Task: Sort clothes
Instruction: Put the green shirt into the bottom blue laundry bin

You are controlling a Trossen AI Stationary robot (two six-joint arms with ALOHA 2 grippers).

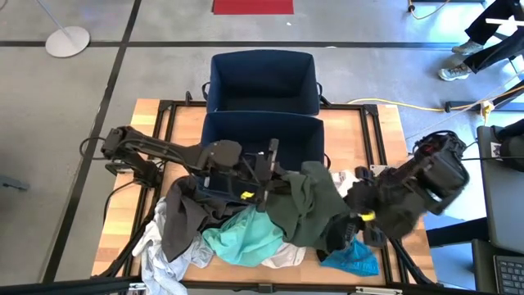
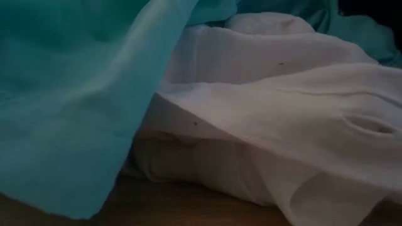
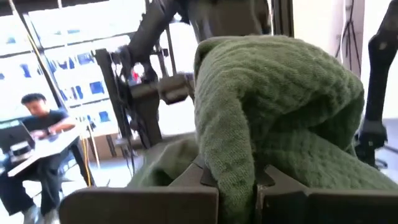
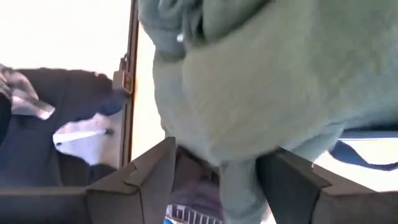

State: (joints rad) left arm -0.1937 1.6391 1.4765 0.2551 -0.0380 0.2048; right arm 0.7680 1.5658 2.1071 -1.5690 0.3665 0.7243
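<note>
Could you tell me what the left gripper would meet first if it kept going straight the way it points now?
Probably nothing new: the left gripper is already closed on the dark green garment, which fills its way. Beyond that lies the right arm, though depth is unclear.

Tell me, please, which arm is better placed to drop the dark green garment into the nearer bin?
Probably left: the left gripper holds the dark green garment beside the nearer bin.

two navy bins (image 1: 262,78) at table's far edge | wooden table (image 1: 131,164) | red mat (image 1: 252,6) beyond | person seated at desk (image 3: 37,130)
</note>
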